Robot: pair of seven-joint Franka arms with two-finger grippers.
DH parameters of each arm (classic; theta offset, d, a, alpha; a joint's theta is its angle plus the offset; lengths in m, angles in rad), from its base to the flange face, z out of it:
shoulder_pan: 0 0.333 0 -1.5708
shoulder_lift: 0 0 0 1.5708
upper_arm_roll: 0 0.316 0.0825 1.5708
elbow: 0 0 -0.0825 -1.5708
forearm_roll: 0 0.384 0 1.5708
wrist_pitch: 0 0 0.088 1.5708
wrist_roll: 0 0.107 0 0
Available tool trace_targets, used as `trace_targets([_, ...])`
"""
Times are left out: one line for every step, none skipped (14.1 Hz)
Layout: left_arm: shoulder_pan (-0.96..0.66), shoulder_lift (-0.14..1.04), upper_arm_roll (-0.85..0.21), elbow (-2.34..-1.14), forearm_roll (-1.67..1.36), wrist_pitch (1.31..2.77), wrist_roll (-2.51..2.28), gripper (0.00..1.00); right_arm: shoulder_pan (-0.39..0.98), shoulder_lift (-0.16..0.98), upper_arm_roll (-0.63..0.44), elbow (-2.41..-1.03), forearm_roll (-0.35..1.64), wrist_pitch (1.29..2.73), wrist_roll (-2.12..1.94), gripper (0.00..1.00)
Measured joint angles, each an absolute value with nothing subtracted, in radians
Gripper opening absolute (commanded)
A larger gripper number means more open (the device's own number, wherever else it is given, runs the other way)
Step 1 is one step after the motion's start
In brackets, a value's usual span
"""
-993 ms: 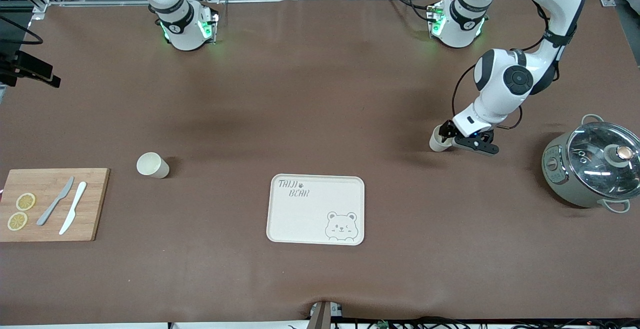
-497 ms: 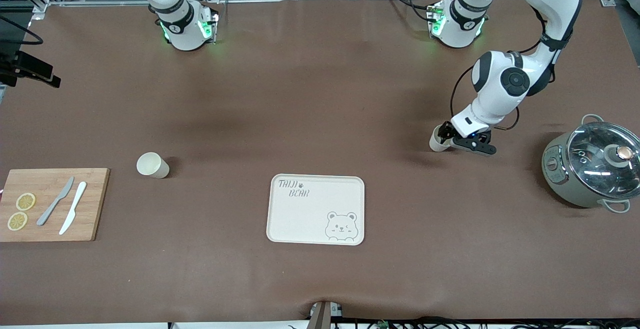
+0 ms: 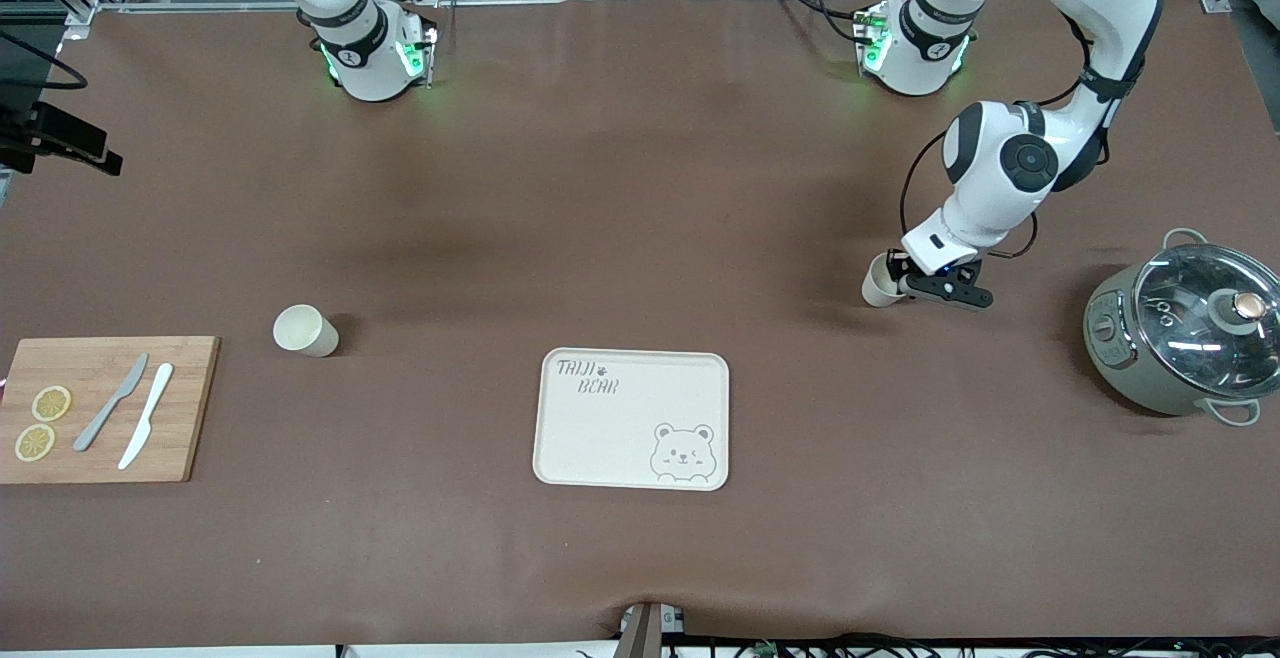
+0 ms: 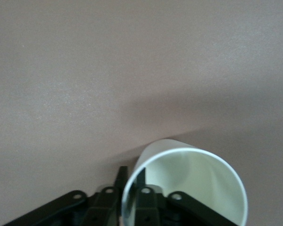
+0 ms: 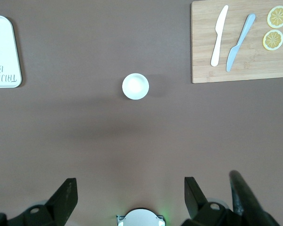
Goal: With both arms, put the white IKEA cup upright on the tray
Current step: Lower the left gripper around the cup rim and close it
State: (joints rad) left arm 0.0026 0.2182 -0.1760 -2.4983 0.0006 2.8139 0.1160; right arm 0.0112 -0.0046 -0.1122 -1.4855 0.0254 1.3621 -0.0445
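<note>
A matte brown table cover [image 3: 620, 188] spans the whole work surface, smooth apart from faint creases. Near its middle, toward the front camera, lies the flat cream rectangular tray [image 3: 632, 418] with rounded corners, a line-drawn bear face in one corner and "TAIJI BEAR" lettering in another; nothing rests on it.

Two smooth, tapered off-white cups are on the table. One white cup [image 3: 880, 283] stands toward the left arm's end, farther from the front camera than the tray and well apart from it. The left gripper [image 3: 905, 278], black and two-fingered, is clenched on this cup's rim: in the left wrist view one finger sits inside the thin wall [image 4: 188, 181] and one outside it. The cup leans slightly, its pale glossy interior showing.

The second white cup [image 3: 304, 329] stands upright toward the right arm's end, mouth up, untouched, just beside the corner of the wooden cutting board [image 3: 180, 378]. The board has a pale grained surface and carries a grey knife [image 3: 111, 402], a white knife [image 3: 146, 429] and two round lemon slices [image 3: 42, 422].

The right gripper [image 5: 127, 197] waits high over the table near its base, fingers spread wide and holding nothing.

At the left arm's end sits a round grey-green pot [image 3: 1130, 358] with a glass lid [image 3: 1200, 303] and a coppery knob.
</note>
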Motion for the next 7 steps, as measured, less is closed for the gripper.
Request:
trace_targets([0.002,0.214,-0.178,-2.498,0.001,2.814,0.114,0.00,0.011,-0.004,-0.112,-1.485,0.025,1.362,-0.045,1.00])
trace_targets([0.001,0.211,-0.179,-2.497,0.001,2.815,0.112,0.00,0.011,-0.004,-0.112,-1.485,0.025,1.362,-0.045,1.00])
trace_targets([0.001,0.211,-0.179,-2.494,0.001,2.816,0.110,0.00,0.011,-0.004,-0.112,-1.485,0.025,1.362,-0.045,1.00])
trace_targets([0.001,0.211,-0.179,-2.489,0.001,2.817,0.105,0.00,0.011,-0.004,-0.111,-1.485,0.025,1.362,-0.045,1.00])
trace_targets([0.001,0.211,-0.180,-2.480,0.001,2.815,0.098,0.00,0.011,-0.004,-0.111,-1.485,0.025,1.362,-0.045,1.00])
trace_targets([0.000,0.210,-0.184,-2.465,0.001,2.803,0.092,0.00,0.011,-0.003,-0.112,-1.485,0.025,1.362,-0.045,1.00])
trace_targets([0.000,0.210,-0.191,-2.442,0.001,2.773,0.076,0.00,0.011,-0.003,-0.111,-1.485,0.025,1.362,-0.045,1.00])
